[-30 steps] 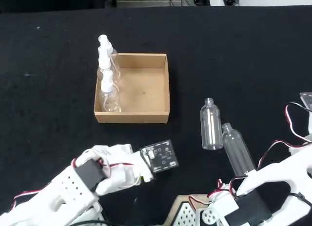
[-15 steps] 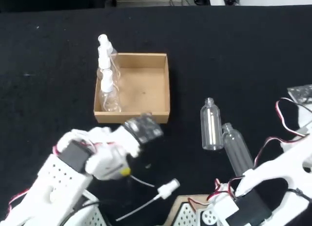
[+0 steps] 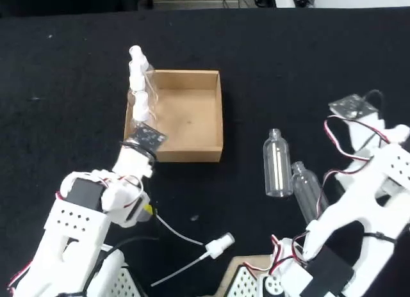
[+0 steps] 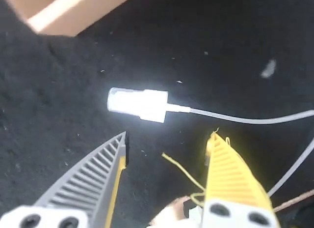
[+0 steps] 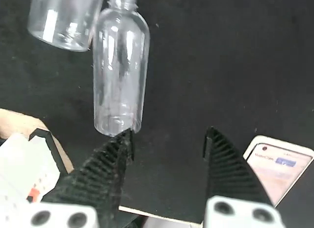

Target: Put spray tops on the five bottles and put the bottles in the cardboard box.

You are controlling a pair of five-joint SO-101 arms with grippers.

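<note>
Both jaws spread: left gripper (image 4: 168,135) over spray top (image 4: 140,104), right gripper (image 5: 170,131) beside bare bottle (image 5: 120,66); maybe three capped bottles (image 3: 139,102) in box (image 3: 189,155).

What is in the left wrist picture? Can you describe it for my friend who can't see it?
A white spray top with a long thin tube lies on the black table, just past the open, empty claw. The claw is grey on one side and yellow on the other, and a corner of the box sits farther off.
</note>
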